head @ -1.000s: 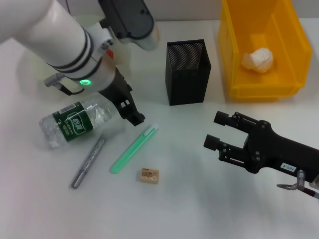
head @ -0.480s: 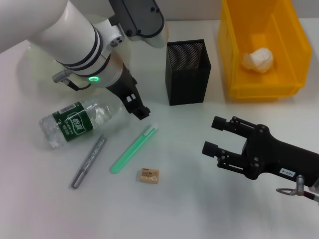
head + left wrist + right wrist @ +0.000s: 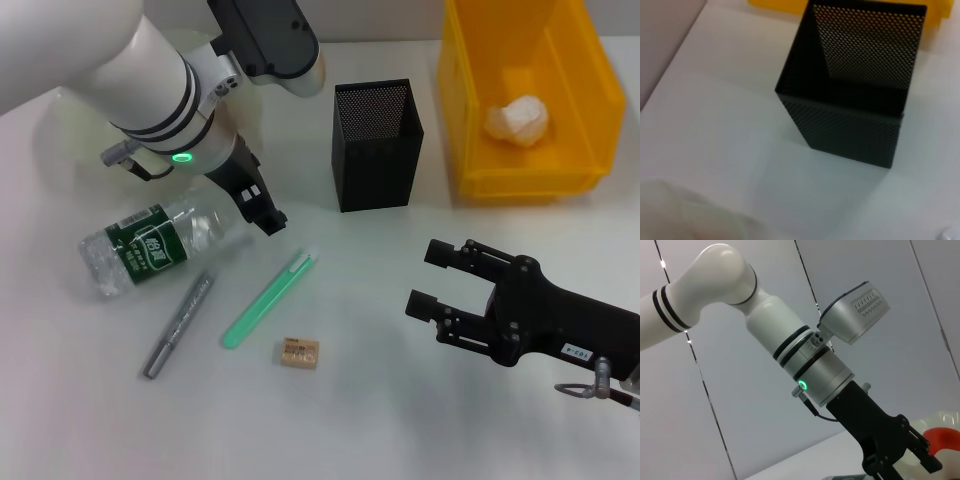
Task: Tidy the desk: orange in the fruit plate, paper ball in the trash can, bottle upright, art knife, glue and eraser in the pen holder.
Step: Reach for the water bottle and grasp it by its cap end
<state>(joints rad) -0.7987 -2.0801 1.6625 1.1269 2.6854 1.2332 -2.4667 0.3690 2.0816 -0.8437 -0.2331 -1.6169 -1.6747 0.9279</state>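
The left gripper [image 3: 258, 207] has pulled back a little and hangs just beside the lying bottle's neck end (its jaws look empty, but I cannot tell how wide). The right gripper [image 3: 432, 279] waits nearby with jaws open. The paper ball [image 3: 517, 121] is already in the trash can [image 3: 590, 90]. The bottle likely comes next.

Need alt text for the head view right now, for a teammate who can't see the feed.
The left gripper hangs just beside the neck end of the bottle, which lies on its side on the white table; the right gripper hovers open at right. The paper ball sits in the trash can.
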